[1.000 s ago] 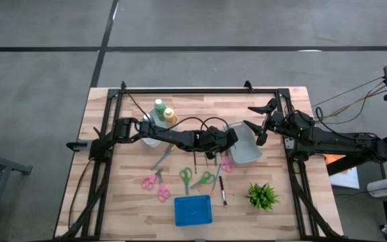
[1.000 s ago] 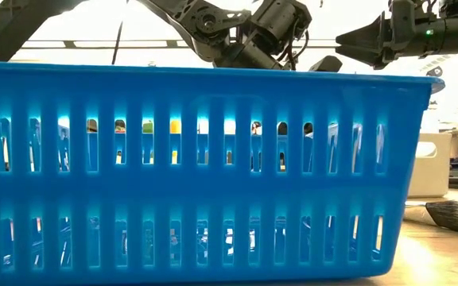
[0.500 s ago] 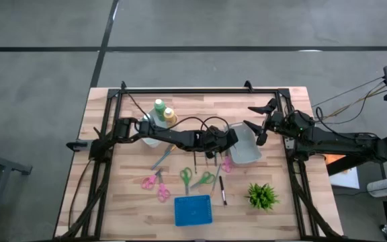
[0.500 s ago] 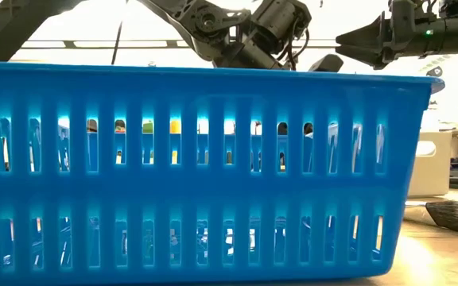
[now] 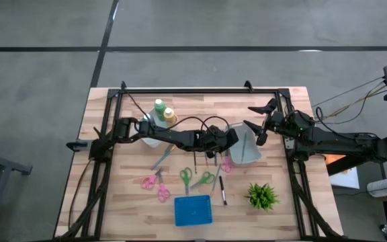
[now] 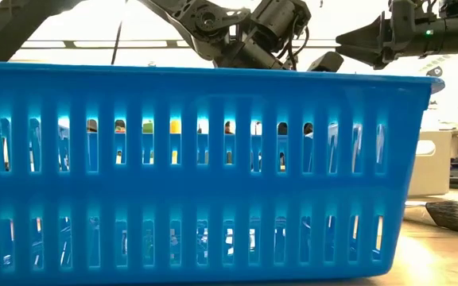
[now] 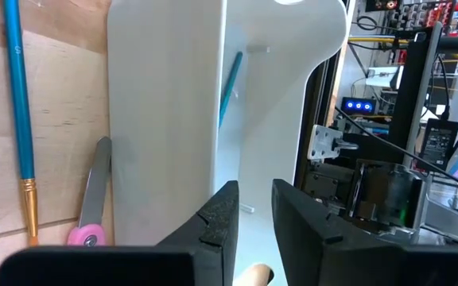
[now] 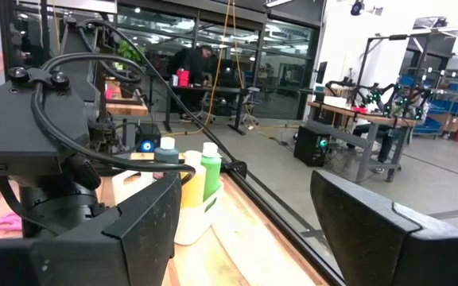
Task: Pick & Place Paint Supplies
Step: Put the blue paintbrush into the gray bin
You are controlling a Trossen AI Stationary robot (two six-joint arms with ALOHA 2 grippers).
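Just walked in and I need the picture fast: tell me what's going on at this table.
The left gripper is over the pale bin mid-table, fingers slightly apart. One blue brush lies inside the bin. The right gripper hovers wide open by the bin's far edge, holding nothing. A dark brush lies on the table, and the paint bottles stand at the far left.

Grey floor (image 5: 46,101) with dark seam lines; glass partition (image 8: 213,48) behind, workbenches (image 8: 364,119) with gear, ceiling lights on, person at far desk (image 8: 193,67).
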